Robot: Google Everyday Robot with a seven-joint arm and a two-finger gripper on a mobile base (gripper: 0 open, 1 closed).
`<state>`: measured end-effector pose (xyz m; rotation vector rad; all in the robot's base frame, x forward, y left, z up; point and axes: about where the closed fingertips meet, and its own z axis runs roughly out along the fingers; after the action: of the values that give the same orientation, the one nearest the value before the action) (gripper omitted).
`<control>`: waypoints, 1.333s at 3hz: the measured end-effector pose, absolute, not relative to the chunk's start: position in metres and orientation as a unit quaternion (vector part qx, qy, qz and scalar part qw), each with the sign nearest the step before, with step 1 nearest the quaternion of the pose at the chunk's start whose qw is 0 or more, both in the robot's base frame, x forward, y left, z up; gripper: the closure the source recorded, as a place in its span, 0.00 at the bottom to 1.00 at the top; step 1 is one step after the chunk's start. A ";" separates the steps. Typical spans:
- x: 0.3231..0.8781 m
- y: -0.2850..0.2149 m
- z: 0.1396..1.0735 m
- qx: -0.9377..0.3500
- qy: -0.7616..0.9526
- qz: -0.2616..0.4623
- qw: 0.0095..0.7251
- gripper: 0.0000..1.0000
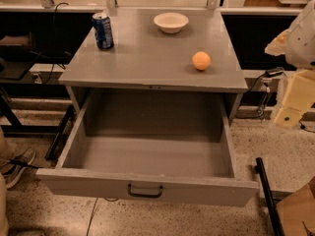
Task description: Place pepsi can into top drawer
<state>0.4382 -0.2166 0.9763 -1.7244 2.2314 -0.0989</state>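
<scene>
The pepsi can (pixel 103 31) stands upright at the back left of the grey cabinet top (pixel 142 63). The top drawer (pixel 147 156) is pulled wide open toward me and holds nothing; its front panel carries a small dark handle (pixel 145 191). My gripper (pixel 289 113) hangs at the far right edge of the camera view, beside the cabinet's right side and well away from the can. It holds nothing that I can see.
A white bowl (pixel 171 22) sits at the back middle of the cabinet top and an orange ball (pixel 201 60) at the front right. Cables and a dark pole (pixel 266 195) lie on the speckled floor at the right. A shoe (pixel 17 163) shows at the left.
</scene>
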 end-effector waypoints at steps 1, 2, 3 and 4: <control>0.438 -0.217 0.976 -0.603 0.781 -0.035 0.159 0.00; 0.460 -0.206 0.979 -0.584 0.786 -0.016 0.201 0.00; 0.495 -0.184 0.980 -0.553 0.789 0.023 0.266 0.00; 0.539 -0.158 0.970 -0.506 0.801 0.055 0.314 0.00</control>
<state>0.5387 -0.1581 0.9703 -1.3336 2.1126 0.1440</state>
